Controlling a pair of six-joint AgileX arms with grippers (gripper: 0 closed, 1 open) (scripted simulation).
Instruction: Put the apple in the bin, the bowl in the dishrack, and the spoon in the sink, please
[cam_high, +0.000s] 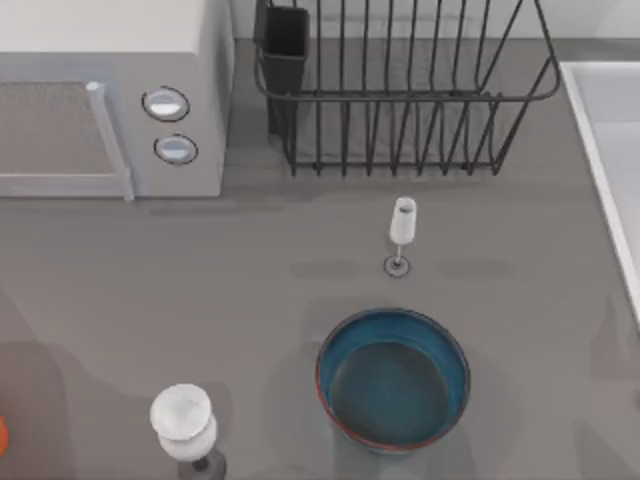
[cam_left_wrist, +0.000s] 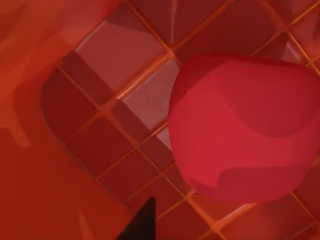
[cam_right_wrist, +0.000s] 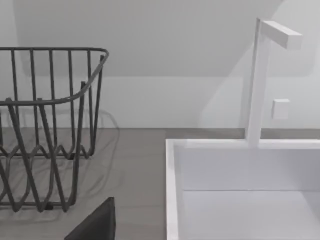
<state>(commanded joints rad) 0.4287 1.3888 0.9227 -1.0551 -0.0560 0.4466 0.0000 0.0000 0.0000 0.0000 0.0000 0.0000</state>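
Observation:
The red apple (cam_left_wrist: 245, 130) sits over the grid floor of the orange-red bin (cam_left_wrist: 60, 190), close under my left wrist camera. A dark tip of my left gripper (cam_left_wrist: 142, 225) shows beside it, not touching. The blue bowl (cam_high: 393, 380) with its reddish-brown rim stands upright on the counter at front centre. The black wire dishrack (cam_high: 400, 95) holds nothing at the back. The white sink (cam_high: 610, 110) lies along the right edge. My right gripper (cam_right_wrist: 97, 222) hangs near the counter between the dishrack (cam_right_wrist: 50, 100) and the sink (cam_right_wrist: 240, 200). The spoon is out of view.
A white microwave (cam_high: 110, 90) fills the back left. One wine glass (cam_high: 401, 225) stands between the bowl and the dishrack, another (cam_high: 185, 420) at front left. A white faucet (cam_right_wrist: 257, 75) rises at the sink's back edge. The rack's black utensil cup (cam_high: 284, 45) is at its left corner.

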